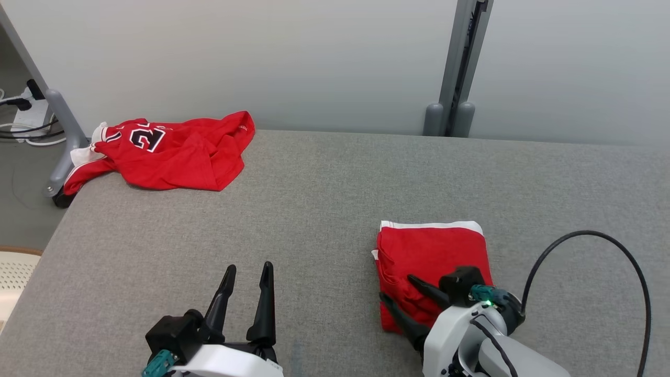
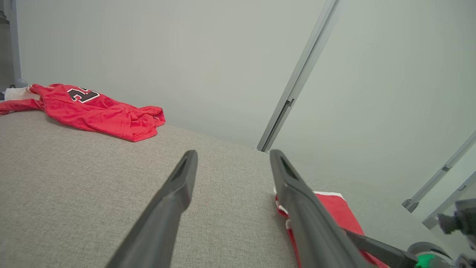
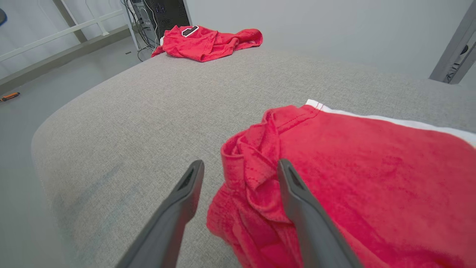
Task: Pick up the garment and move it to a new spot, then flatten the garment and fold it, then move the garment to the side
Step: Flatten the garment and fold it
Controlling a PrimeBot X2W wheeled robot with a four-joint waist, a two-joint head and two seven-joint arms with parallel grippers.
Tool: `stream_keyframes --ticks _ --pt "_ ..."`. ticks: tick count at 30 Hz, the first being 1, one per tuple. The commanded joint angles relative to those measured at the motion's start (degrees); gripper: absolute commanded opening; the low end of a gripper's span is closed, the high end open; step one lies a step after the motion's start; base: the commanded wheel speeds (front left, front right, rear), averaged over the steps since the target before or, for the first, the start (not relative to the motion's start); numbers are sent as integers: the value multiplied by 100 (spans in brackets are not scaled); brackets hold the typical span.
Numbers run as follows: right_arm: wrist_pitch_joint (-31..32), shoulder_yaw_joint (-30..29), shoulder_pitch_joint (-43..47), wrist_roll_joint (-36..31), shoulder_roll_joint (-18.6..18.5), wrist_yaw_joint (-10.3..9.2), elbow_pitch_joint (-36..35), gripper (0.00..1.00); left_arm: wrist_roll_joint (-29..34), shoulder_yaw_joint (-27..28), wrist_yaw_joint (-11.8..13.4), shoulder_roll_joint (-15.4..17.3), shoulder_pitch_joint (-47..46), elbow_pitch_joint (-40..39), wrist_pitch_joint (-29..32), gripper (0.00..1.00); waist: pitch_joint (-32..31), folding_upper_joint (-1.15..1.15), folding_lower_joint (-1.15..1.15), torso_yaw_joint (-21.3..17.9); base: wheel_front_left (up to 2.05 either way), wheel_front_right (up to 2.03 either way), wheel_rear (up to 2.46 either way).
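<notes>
Grey cloth-covered worktop [image 1: 335, 199]; two red pieces on it.

Far left corner: crumpled jersey [image 1: 172, 157], its white-trimmed end lapping over the left edge; judged liable to slide off if anything tugs it.

Near edge, left of middle: left gripper [image 1: 249, 267], jaws apart, nothing between them, hanging clear of both pieces; no hazard seen there.

Right of middle, toward the near edge: folded garment [image 1: 434, 251], the task's piece by my reading; a compact red rectangle with a white band along its far side; fold looks done. Its left edge is the weak point; a loose rumpled ridge stands up there.

Right gripper [image 1: 396, 287] sits at that left edge, by the bundle's near left corner; jaws apart, gripping nothing; in the right wrist view one finger lies over bare worktop, the other over red fabric, with the ridge between them. Likely trouble: a finger catching the ridge as the arm backs out, dragging the top layer and opening the fold; a sideways pull would also skew the bundle.

Far right: black cable [image 1: 586, 233] arching from the right arm above the worktop; could brush the garment if the arm swings low.

Writing: the jersey carries a large number in black-and-white digits, upside down in the head view and partly creased; a 2 reads, the second digit I cannot settle. No brand or label legible on the folded garment.
</notes>
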Motion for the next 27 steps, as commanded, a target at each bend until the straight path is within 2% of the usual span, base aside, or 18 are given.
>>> stream_keyframes --ticks 1,6,14,16,17,19,20,27 --pt "-63 -70 94 -62 -47 1 -4 100 21 12 6 26 48 6 0 100 -12 0 0 -12 0 0 0" --pt "-96 -552 209 -186 -113 1 -283 100 24 7 10 27 96 4 1 100 -54 0 0 -57 0 0 0" --pt "-97 -2050 610 -723 -262 1 -863 100 52 -31 -16 27 112 6 1 100 -69 0 0 -52 0 0 0" --pt "-97 -2403 709 -974 -218 1 -806 43 68 -63 -24 27 63 31 1 100 -46 0 0 26 0 0 0" --pt "-97 -2472 715 -1069 -207 1 -762 34 74 -71 -28 27 47 43 1 100 -34 0 0 59 0 0 0" --pt "-97 -2562 728 -1159 -129 1 -635 9 78 -87 -38 27 15 60 1 100 -6 0 0 132 0 0 0" --pt "-98 -2572 720 -1204 -91 1 -574 0 78 -81 -41 28 0 67 1 100 9 0 0 167 0 0 0" --pt "-98 -2363 528 -1446 122 1 117 0 105 -61 -59 26 -56 94 1 100 108 0 0 410 0 0 0"
